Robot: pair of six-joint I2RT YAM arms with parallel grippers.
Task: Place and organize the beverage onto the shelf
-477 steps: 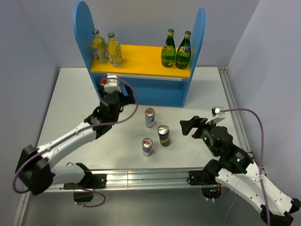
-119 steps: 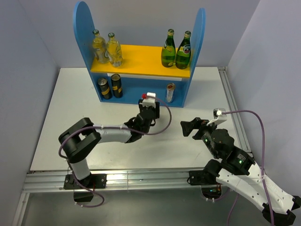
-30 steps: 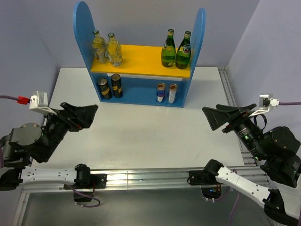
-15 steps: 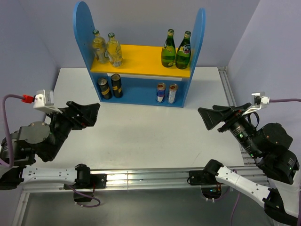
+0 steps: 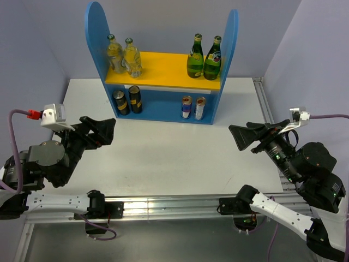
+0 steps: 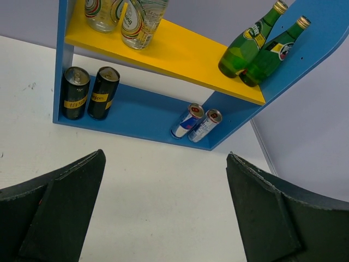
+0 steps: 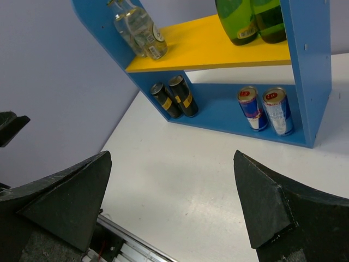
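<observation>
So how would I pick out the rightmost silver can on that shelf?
Find the blue shelf and its lower level, under the yellow board. Two slim cans stand at the right end; the right silver can is nearest the side panel, its twin leftward.

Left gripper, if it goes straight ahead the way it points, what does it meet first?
Likely the table in front of the shelf, short of the silver cans; depth is unclear.

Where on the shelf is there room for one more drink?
The yellow board is bare in the middle, between the clear bottles and the green bottles. Below, a gap lies between the black cans and the silver cans. The shelf ends are crowded.
</observation>
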